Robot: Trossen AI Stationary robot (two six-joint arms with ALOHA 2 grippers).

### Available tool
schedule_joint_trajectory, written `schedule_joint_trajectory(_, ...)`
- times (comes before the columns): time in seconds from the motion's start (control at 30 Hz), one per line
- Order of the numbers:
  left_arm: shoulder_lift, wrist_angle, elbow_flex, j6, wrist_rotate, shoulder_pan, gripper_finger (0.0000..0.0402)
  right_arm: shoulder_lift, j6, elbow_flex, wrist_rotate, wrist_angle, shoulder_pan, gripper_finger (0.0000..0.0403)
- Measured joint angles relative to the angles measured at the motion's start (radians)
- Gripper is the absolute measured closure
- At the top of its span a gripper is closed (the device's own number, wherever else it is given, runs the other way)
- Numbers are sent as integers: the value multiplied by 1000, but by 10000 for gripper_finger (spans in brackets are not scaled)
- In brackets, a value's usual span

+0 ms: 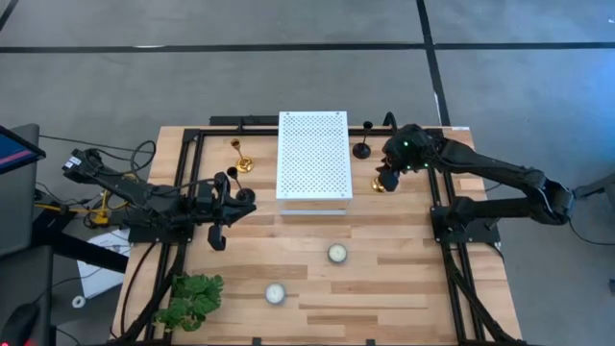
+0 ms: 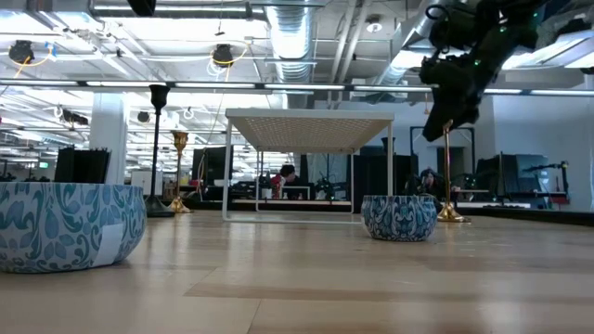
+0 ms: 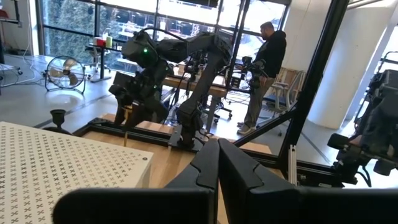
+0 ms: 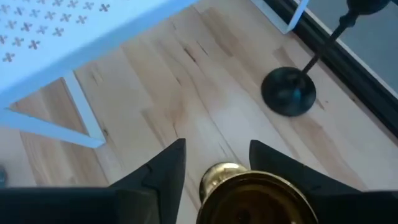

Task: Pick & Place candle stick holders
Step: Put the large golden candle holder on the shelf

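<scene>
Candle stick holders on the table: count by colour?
Gold candle stick holders: 2
Black candle stick holders: 2
Total: 4

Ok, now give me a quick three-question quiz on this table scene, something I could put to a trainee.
1. True or false: the left end effector is wide open.
2. What does the right end effector straddle? A black holder, B gold holder, C white holder.
3. How many candle stick holders stand on the table?
Key: 1 false, it is shut. 2 B. 3 four, two gold and two black.
</scene>
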Motion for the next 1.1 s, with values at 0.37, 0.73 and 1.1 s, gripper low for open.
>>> schedule_joint_trajectory(0.37, 0, -1, 0, 1, 0, 0, 396, 11, -14, -1, 6, -50, 0, 330)
schedule_joint_trajectory(0.73, 0, -1, 0, 0, 0, 0, 396, 8, -21, -1, 0, -64, 0, 327)
schedule_joint_trajectory(1.1, 0, -1, 0, 1, 0, 0, 396, 2, -64, 173, -7, -236, 17, 330)
